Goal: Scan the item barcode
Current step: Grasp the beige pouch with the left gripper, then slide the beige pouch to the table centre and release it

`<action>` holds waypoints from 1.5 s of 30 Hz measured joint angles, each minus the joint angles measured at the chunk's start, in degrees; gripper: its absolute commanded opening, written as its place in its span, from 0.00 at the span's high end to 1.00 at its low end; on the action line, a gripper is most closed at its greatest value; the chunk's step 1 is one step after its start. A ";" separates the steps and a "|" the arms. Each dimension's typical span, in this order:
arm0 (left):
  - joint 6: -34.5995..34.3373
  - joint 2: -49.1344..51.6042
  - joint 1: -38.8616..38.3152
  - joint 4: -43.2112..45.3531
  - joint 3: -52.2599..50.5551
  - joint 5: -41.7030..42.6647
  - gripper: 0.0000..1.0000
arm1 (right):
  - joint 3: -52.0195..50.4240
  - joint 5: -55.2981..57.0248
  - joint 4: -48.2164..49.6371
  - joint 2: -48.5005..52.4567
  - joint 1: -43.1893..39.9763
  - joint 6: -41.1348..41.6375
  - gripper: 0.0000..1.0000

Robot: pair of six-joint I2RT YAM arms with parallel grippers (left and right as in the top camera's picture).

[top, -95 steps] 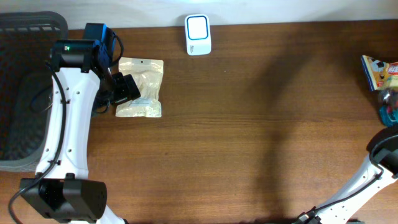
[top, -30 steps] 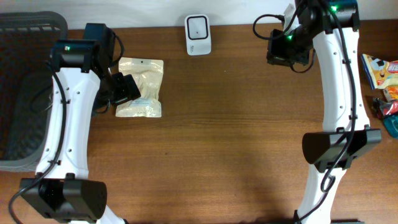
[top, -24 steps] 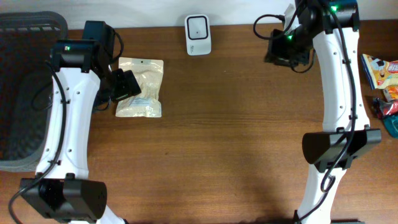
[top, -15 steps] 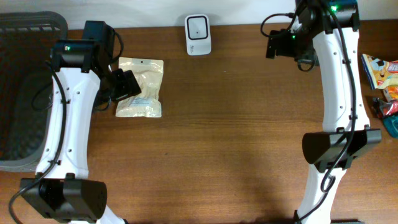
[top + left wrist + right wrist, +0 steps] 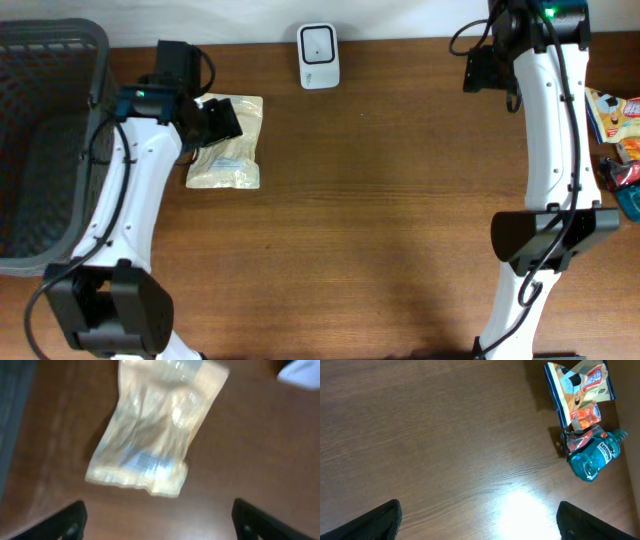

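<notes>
**Pouch not yet held, scan not begun**

Both pairs of jaws stand wide apart with nothing between them. The left gripper [image 5: 160,520] hangs over the clear pouch [image 5: 155,435], and the right gripper [image 5: 480,520] hangs over bare wood. The pouch lies flat on the table just left of the scanner [image 5: 318,42], and no finger appears to touch it. As I judge it, the task is not yet done: the pouch must be gripped, lifted and its printed label turned to the scanner. The left arm reaches up from the near edge, its wrist bent over the pouch's side away from the scanner. The right arm stretches to the far edge, right of the scanner, with a snack bag [image 5: 580,390] and a blue bottle [image 5: 594,455] farther right.
</notes>
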 measured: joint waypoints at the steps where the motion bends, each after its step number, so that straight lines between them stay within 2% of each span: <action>1: 0.83 0.50 0.02 2.01 -0.61 0.02 0.10 | 0.00 0.15 0.04 0.00 0.00 0.00 0.01; 9: 6.51 9.70 -1.97 12.15 -1.01 -2.82 0.07 | 0.00 0.35 0.02 0.00 0.00 0.02 0.01; 17: 7.91 17.57 -5.33 18.12 -1.27 -14.93 0.05 | 0.00 0.35 0.02 0.00 0.00 0.00 0.01; 19: 8.33 19.23 -5.31 19.06 -1.27 -18.12 0.00 | 0.00 0.37 0.02 0.00 0.00 0.02 0.01; 22: 8.61 21.29 -4.22 18.69 -1.27 -18.75 0.00 | 0.00 0.37 0.04 0.00 0.00 -0.02 0.01; 26: 8.76 23.30 -2.49 17.05 -1.31 -11.17 0.02 | 0.00 0.37 0.02 0.00 0.00 0.00 0.01; 29: 10.25 23.30 -2.84 16.28 -1.31 -4.22 0.11 | 0.00 0.37 0.04 0.00 0.00 0.00 0.01; 31: 12.90 23.30 -3.87 15.61 -1.31 0.72 0.13 | 0.00 0.37 0.02 0.00 0.00 0.02 0.01; 40: 16.85 22.97 -14.60 7.41 -0.79 16.37 0.15 | 0.00 0.55 0.02 0.00 0.00 0.00 0.01; 43: 16.26 22.97 -18.32 6.38 -0.74 23.26 0.22 | 0.00 0.55 0.02 0.00 0.00 0.02 0.01; 45: 15.72 23.17 -21.27 6.12 -0.63 28.30 0.23 | 0.00 0.55 0.04 0.00 0.00 0.02 0.01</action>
